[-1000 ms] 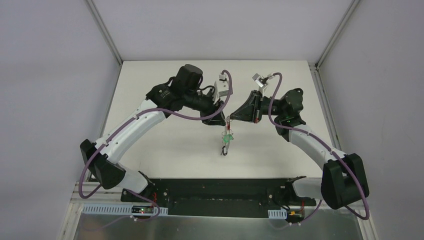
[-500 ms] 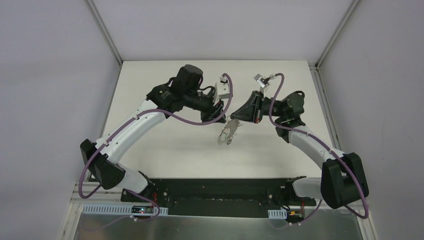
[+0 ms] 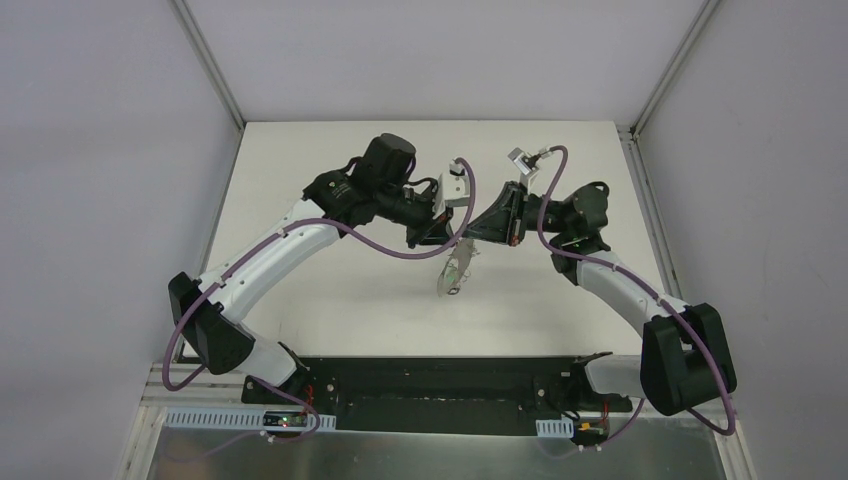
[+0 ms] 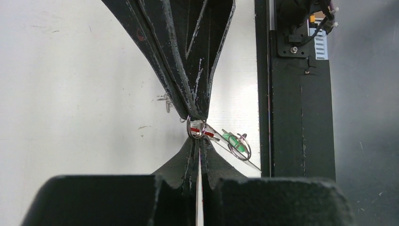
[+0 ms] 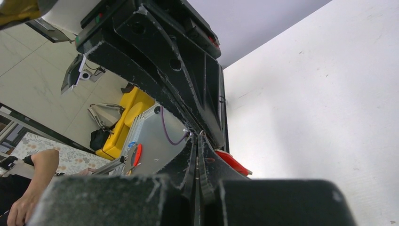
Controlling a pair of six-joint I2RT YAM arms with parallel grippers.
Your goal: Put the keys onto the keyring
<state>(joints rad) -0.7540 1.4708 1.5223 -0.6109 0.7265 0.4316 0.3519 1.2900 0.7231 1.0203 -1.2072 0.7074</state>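
Tools meet tip to tip above the worktop at frame centre. Left tool is pinched shut, apparently on the keyring; right tool is shut on the keyring. Green key dangles lower right. Advise firm grips and slow, aligned threading.

Top view: keyring is a small blur, and what hangs on it can't be separated. Left wrist view: red key on the keyring is mostly buried between the left gripper and right gripper tips. What each clamps is hidden. Green key beside the keyring wire: blade too small to make out.
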